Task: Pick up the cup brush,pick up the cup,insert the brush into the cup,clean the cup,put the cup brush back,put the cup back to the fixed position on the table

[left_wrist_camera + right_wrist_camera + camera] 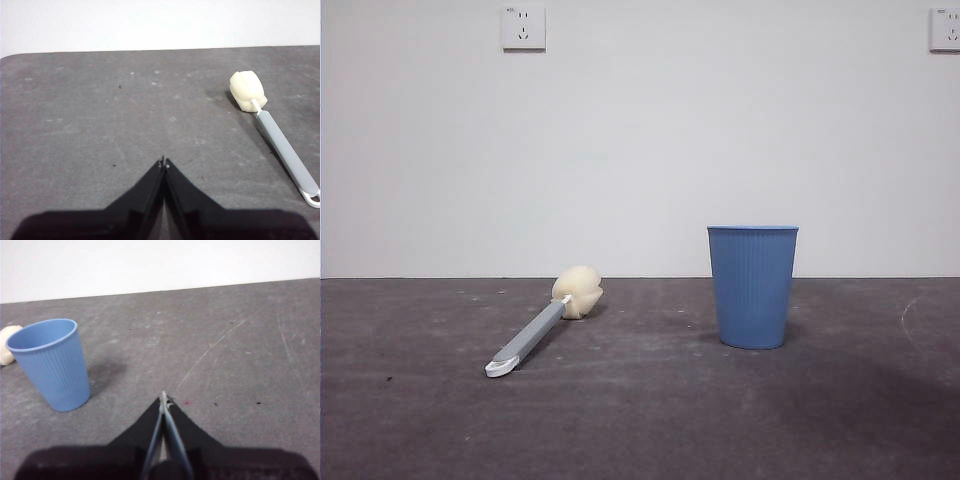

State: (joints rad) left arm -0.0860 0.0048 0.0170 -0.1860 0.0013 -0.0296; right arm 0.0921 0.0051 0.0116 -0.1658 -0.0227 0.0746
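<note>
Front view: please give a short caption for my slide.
Cup brush lying on the table, apart from the upright blue cup.

This looks like a bare test room or lab rather than a home. A scuffed dark grey counter (640,420) runs straight up against a plain white wall (640,150). High on that wall, well above the counter, sit two white power sockets (523,27), one toward each upper corner.
</note>
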